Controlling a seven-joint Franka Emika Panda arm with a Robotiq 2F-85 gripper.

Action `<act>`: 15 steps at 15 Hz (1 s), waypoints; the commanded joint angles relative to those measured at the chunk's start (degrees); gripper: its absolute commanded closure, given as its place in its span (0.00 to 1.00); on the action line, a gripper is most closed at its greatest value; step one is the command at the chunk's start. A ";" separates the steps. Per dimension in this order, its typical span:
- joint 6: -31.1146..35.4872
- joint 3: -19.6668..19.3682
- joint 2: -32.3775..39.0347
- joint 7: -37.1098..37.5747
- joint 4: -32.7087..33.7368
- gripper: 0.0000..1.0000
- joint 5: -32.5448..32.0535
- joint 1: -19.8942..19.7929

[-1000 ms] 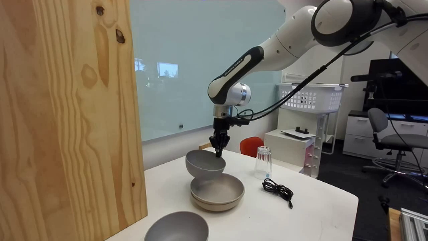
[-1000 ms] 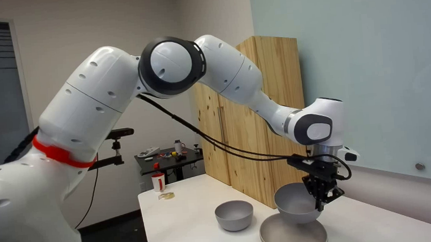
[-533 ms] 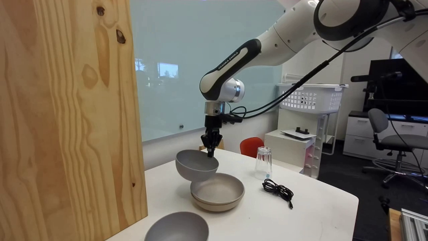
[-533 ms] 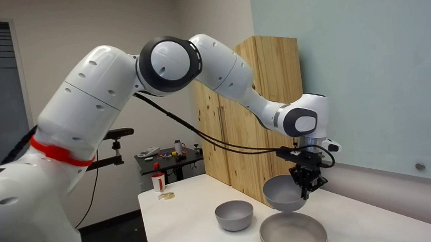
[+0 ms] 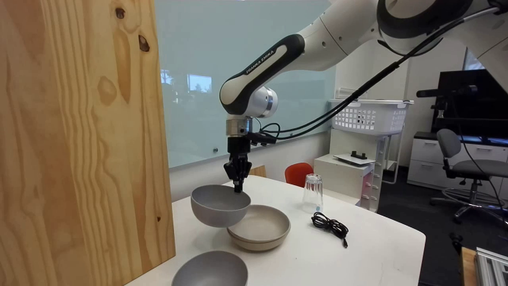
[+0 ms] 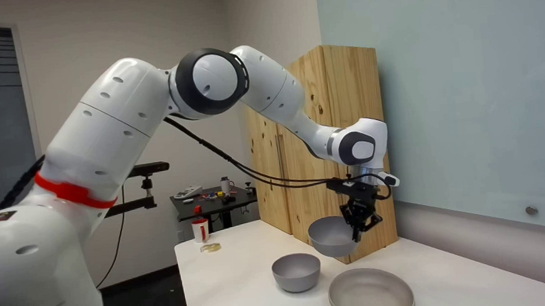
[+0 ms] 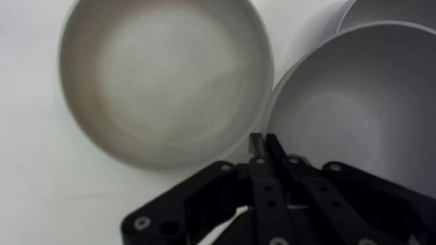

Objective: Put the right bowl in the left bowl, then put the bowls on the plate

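Note:
My gripper (image 7: 261,137) is shut on the rim of a dark-grey bowl (image 6: 332,240), the right one of the pair in this exterior view. That bowl (image 5: 218,210) hangs slightly tilted above the table, beside the plate, its edge overlapping the plate's in an exterior view. Lower and to the left, the other grey bowl (image 6: 296,275) stands upright on the table; only a corner of this bowl (image 7: 398,12) shows in the wrist view, partly covered by the held one. The tan plate (image 6: 371,293) has nothing in it; a second rim line shows beneath its edge in an exterior view.
A tall wooden cabinet (image 5: 87,139) rises close behind the held bowl, with a glass board (image 6: 467,98) along the wall. A drinking glass (image 5: 312,194) and a coiled black cable (image 5: 330,226) lie past the plate. A mug (image 6: 200,230) stands at the table's far end.
My gripper and the held bowl have moved left in both exterior views, away from over the plate and toward the standing bowl. Plate and standing bowl have stayed put.

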 commanded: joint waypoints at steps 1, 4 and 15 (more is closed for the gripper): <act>-3.31 -0.15 -2.32 1.18 -2.53 0.99 -0.87 0.51; -3.89 0.43 -3.46 0.30 -4.12 0.99 -0.43 0.81; -2.30 2.24 -2.22 0.41 -8.78 0.99 -3.00 6.06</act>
